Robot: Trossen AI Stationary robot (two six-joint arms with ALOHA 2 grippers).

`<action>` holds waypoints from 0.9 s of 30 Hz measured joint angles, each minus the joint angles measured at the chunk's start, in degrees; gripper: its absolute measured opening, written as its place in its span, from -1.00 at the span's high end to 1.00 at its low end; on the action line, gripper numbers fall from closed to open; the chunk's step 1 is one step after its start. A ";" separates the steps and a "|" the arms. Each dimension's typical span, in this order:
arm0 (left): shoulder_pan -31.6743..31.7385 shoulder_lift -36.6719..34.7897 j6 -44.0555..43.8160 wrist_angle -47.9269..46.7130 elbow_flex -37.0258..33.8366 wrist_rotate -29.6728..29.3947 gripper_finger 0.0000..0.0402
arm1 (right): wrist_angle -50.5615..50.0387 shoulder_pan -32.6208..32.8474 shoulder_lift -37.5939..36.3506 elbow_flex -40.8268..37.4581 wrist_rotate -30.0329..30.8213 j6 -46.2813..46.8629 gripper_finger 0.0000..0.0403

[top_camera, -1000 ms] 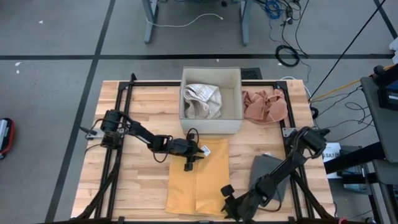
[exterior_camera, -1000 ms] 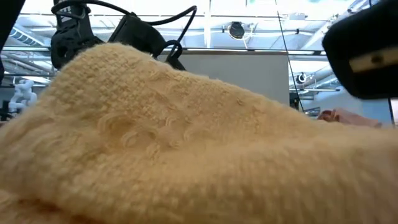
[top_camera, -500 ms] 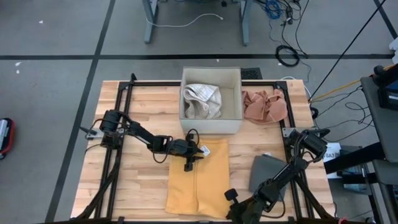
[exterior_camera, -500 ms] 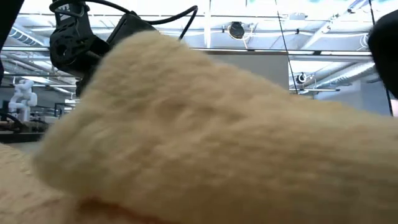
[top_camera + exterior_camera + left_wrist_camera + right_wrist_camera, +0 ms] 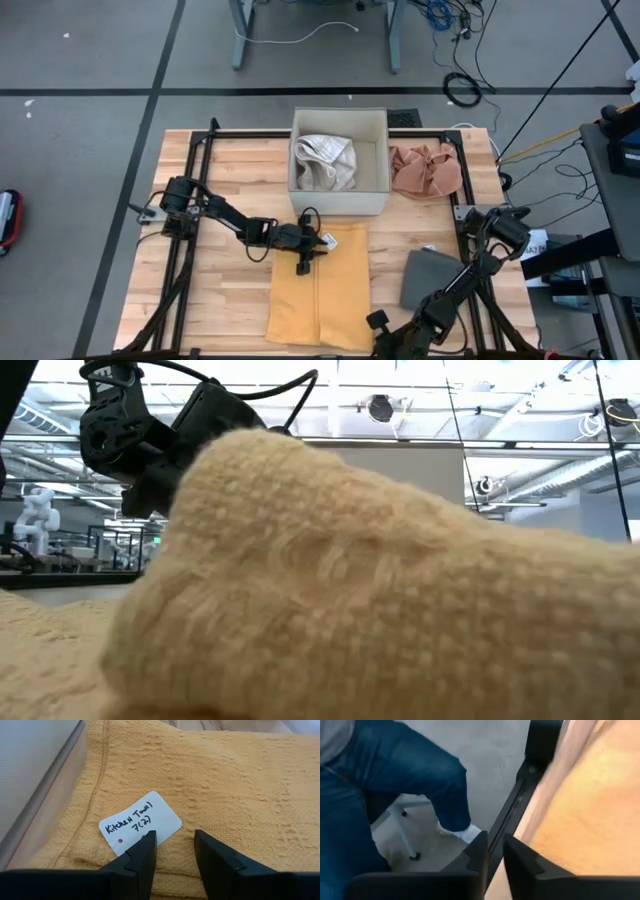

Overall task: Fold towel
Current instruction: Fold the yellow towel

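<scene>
A yellow towel point(image 5: 322, 285) lies flat on the wooden worktop point(image 5: 225, 190), folded into a long strip that runs from just in front of the white box point(image 5: 339, 160) to the near edge. The left pincer point(image 5: 303, 262) hangs over the middle of the towel's far end, its fingers point(image 5: 142, 855) partly apart and holding nothing; in the left wrist view they stand on either side of a bare patch of cloth, with the white paper tag point(image 5: 141, 822), marked in handwriting "Kitchen Towel", lying just beside one finger. The right pincer point(image 5: 378, 325) is at the towel's near right corner by the worktop's front edge; in the right wrist view its fingers point(image 5: 480, 852) stand close together with only a narrow gap, and nothing shows between them, so whether they pinch the cloth I cannot tell. The box holds a crumpled white cloth point(image 5: 325, 160). A pinkish cloth point(image 5: 425, 170) lies bunched to the right of the box, and a folded grey cloth point(image 5: 425, 275) lies right of the towel. Beyond the worktop edge a person's leg in blue jeans point(image 5: 395, 775) shows.
</scene>
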 joint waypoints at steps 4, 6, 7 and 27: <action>0.00 0.00 -0.13 0.10 -0.02 0.00 0.29 | -0.05 -0.12 -3.03 0.00 1.24 -1.44 0.57; 0.00 0.00 -0.15 0.30 -0.04 0.00 0.29 | 0.03 -0.10 -4.45 0.00 4.95 -2.78 0.48; 0.00 0.00 -0.15 0.31 -0.05 0.00 0.29 | 0.03 -0.10 -4.95 0.00 7.54 -3.55 0.45; 0.01 -0.11 0.13 0.98 -0.07 0.04 0.29 | 20.03 -9.51 5.42 0.00 9.42 -14.38 0.46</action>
